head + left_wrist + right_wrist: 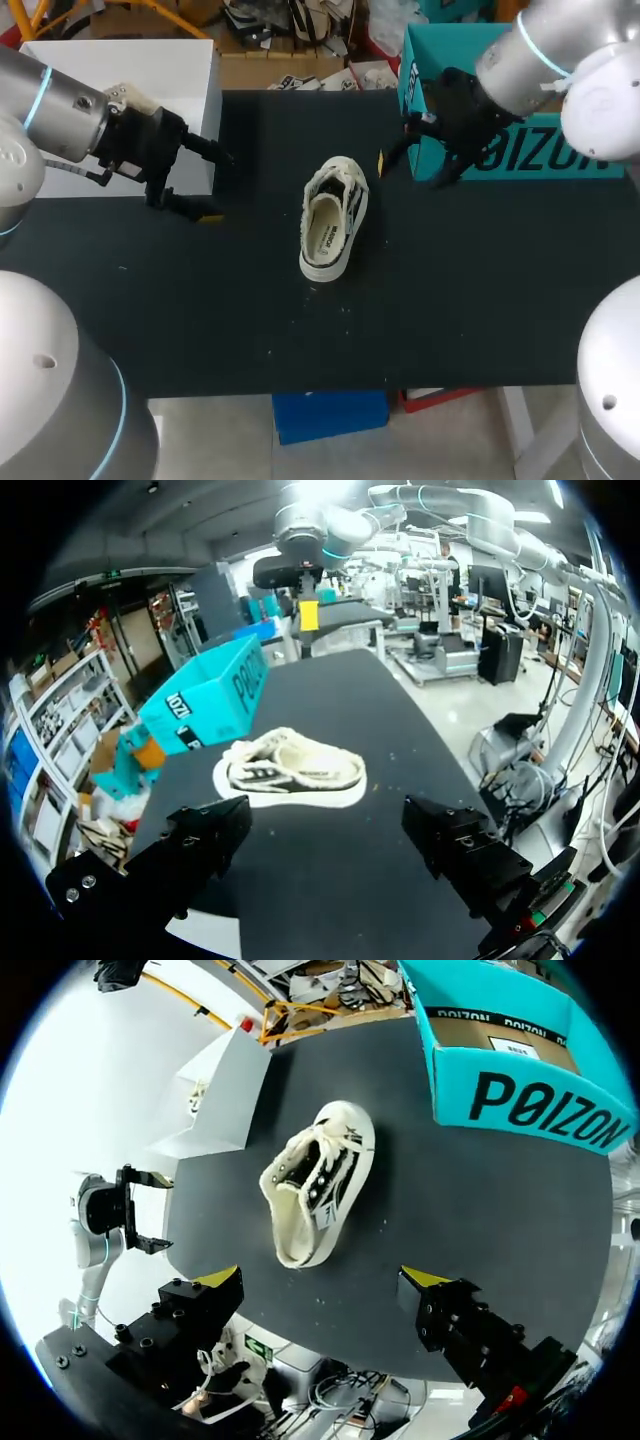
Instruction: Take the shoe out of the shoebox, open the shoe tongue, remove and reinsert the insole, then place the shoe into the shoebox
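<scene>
My left gripper (210, 184) is wide open and holds nothing. It hangs over the left part of the table (200, 300), just in front of a white box (150, 70). In the left wrist view its two dark fingers (200, 840) stand far apart, and the shoe (290, 770) lies ahead of them, well apart. My right gripper (415, 165) is also wide open and empty. It hangs beside the near corner of the teal shoebox (560, 155), and in its own wrist view the shoe lies ahead of its yellow fingertips (222, 1278), not between them.

The shoe is out of the shoebox. It lies alone on the dark table, about in the middle between the two grippers. Its toe points to the far edge and its heel to the near edge. As far as I can tell it rests on its sole. The insole (325, 228) seems to be inside the shoe, and the laces (342, 186) lie over the tongue.

I judge that taking the shoe out is done and that opening the tongue is the step in hand, though these pictures cannot tell me whether the insole work is already finished. The next move probably calls for both grippers to come to the shoe. One would steady it at the heel or side, and the other would take the tongue edge under the laces and pull it toward the toe. The shoe is light and may slide on the table if it is not held.
</scene>
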Tool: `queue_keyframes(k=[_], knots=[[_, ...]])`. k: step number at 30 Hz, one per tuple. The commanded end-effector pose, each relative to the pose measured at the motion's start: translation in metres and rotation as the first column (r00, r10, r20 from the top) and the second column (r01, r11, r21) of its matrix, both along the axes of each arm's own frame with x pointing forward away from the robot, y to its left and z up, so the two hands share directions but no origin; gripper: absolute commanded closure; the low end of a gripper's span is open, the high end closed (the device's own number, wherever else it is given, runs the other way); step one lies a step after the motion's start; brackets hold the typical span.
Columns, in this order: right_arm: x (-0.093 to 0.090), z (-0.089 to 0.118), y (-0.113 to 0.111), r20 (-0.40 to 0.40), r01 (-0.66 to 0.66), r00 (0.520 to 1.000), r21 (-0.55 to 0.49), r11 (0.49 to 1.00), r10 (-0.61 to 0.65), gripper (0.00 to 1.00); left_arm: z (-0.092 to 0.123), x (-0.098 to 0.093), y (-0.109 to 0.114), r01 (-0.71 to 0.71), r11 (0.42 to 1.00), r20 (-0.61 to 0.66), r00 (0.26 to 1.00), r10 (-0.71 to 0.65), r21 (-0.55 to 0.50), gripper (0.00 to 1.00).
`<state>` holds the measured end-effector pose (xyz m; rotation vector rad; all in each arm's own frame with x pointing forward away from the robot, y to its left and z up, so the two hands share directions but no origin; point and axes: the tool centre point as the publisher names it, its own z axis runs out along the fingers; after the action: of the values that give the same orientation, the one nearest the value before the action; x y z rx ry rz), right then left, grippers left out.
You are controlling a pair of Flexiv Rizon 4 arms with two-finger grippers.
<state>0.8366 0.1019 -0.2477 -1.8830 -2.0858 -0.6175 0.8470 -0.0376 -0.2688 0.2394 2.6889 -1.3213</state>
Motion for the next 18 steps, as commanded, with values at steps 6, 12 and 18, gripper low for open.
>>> queue_keyframes(k=[6, 12, 18], knots=[[0.009, 0.003, 0.006, -0.157, -0.116, 0.987, -0.505, 0.855, 0.041, 0.00, -0.001, -0.001, 0.000, -0.001, 1.000, 0.003, 1.000, 0.001, 0.001, 0.00], [0.013, 0.001, 0.016, -0.241, -0.193, 0.970, -0.733, 0.652, 0.017, 0.00, -0.001, -0.001, 0.000, -0.001, 1.000, 0.003, 1.000, 0.001, 0.001, 0.00], [0.023, -0.012, 0.031, -0.232, -0.179, 0.972, -0.815, 0.551, -0.026, 0.00, -0.001, -0.001, 0.000, -0.001, 1.000, 0.003, 1.000, 0.001, 0.001, 0.00]])
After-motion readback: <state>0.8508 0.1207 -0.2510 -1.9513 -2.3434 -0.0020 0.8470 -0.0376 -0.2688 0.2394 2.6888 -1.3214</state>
